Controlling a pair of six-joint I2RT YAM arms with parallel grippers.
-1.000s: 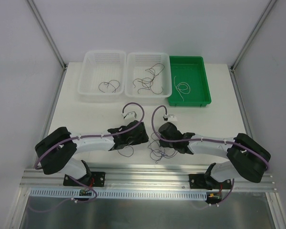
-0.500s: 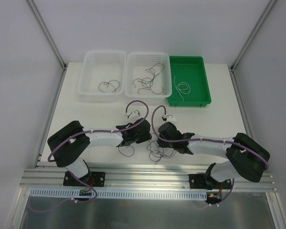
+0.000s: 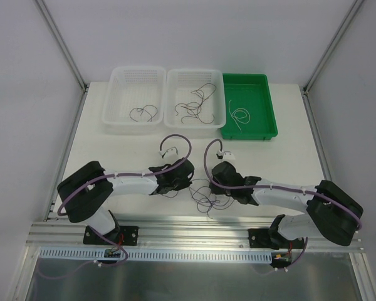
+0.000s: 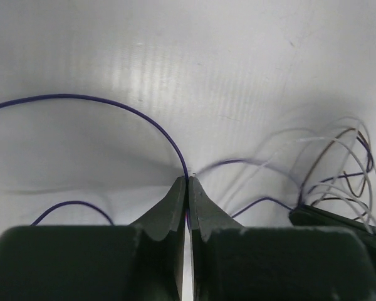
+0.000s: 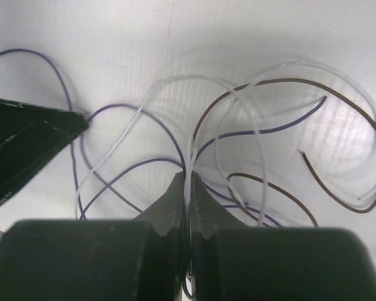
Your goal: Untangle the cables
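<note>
A tangle of thin cables [image 3: 208, 199], purple, white and brown, lies on the white table between the two grippers. In the left wrist view my left gripper [image 4: 188, 182] is shut on a purple cable [image 4: 100, 101] that arcs away to the left. In the right wrist view my right gripper [image 5: 188, 179] is shut on a white cable [image 5: 189, 157] in the clump, with purple strands [image 5: 263, 130] and a brown strand [image 5: 282, 81] looping around it. From above, the left gripper [image 3: 187, 180] and right gripper [image 3: 210, 185] sit close on either side of the tangle.
At the back stand two white baskets [image 3: 118, 119] [image 3: 170, 119], each holding loose wire strands, and a green tray [image 3: 268, 128] with a white strand. The arm bases are bolted to the rail [image 3: 194, 233] at the near edge.
The left gripper moved down slightly and closed on a purple cable. The right gripper stayed shut on its strand and shifted slightly.
</note>
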